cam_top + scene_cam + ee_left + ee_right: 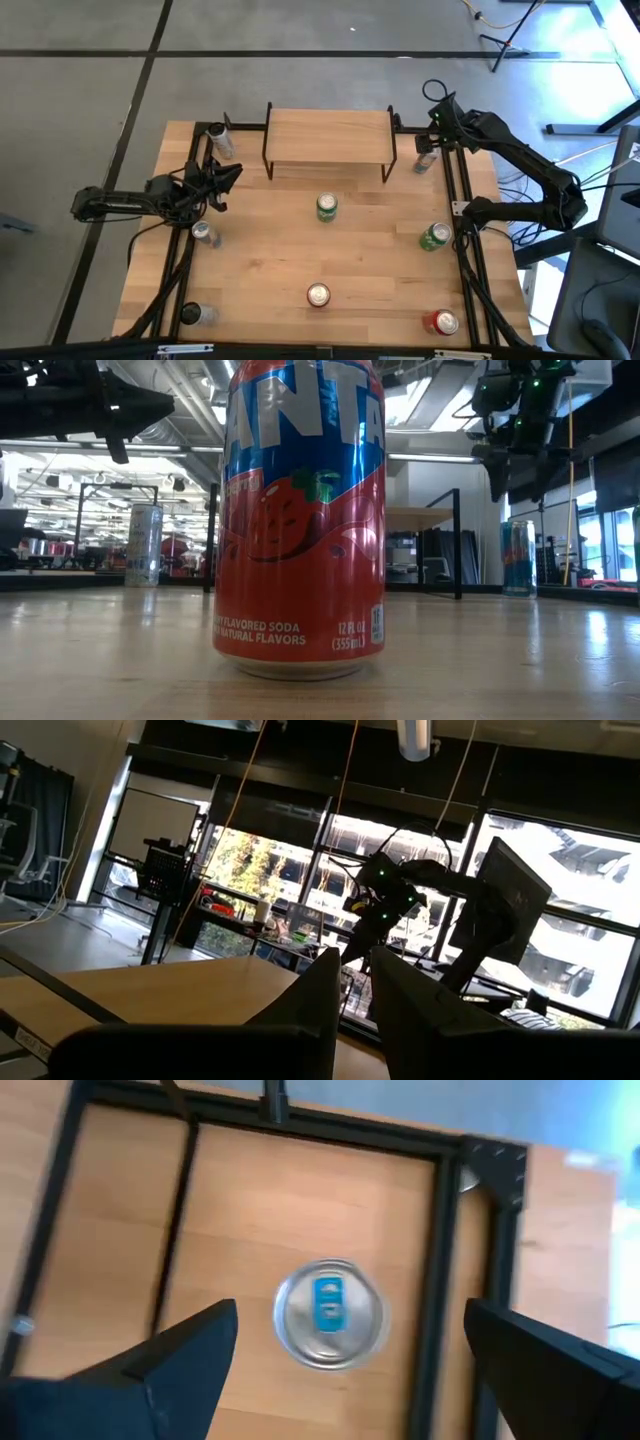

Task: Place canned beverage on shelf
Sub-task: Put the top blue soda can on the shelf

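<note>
The low shelf (329,135), a light wood plank on thin black legs, stands at the table's far middle. Right gripper (350,1342) hovers spread wide above a silver, blue-tabbed can (328,1313) at the far right; left gripper (232,176) is slightly open.

You can't read the full brand on the big red can (300,520) in the low view, since it's turned so the first letter is hidden, and it blocks most of the shelf (425,520) behind it, leaving you only a sliver of plank and a black leg on each side. From above, the labels on the silver cans (205,233) by the left arm are too small for you to make out. In the right wrist view the blue-tabbed can (328,1313) shows you only its lid, so its side stays hidden.
</note>
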Controlling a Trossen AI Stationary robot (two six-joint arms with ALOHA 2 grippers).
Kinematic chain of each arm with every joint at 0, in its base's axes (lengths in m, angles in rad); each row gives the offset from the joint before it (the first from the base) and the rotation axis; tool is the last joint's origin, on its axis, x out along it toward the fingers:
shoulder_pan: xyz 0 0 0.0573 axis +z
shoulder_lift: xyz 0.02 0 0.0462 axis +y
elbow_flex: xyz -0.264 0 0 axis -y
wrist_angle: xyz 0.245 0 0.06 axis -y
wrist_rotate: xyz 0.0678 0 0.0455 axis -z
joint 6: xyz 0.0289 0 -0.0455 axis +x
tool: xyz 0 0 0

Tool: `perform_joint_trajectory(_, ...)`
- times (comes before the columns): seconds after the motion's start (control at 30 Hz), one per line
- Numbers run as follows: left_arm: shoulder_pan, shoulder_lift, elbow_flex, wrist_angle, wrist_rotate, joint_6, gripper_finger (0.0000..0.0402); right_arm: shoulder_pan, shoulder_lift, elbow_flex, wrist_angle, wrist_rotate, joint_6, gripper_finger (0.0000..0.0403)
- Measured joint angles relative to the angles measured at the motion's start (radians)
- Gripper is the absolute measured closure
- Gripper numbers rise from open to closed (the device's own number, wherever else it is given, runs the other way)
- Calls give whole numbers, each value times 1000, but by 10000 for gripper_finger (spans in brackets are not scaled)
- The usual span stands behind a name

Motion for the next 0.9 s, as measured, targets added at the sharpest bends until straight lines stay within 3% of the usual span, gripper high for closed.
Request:
perform_joint_trajectory(0.07,0,0,0,0,0,1,349,0,16,-15,34,-42,18,27)
perform_joint_trajectory(0.57,0,0,0,-1,0,0,349,-1,97,-126,122,2,63,68)
perform_joint_trajectory(0.9,0,0,0,0,0,0,349,-1,96,-214,183,10,59,142)
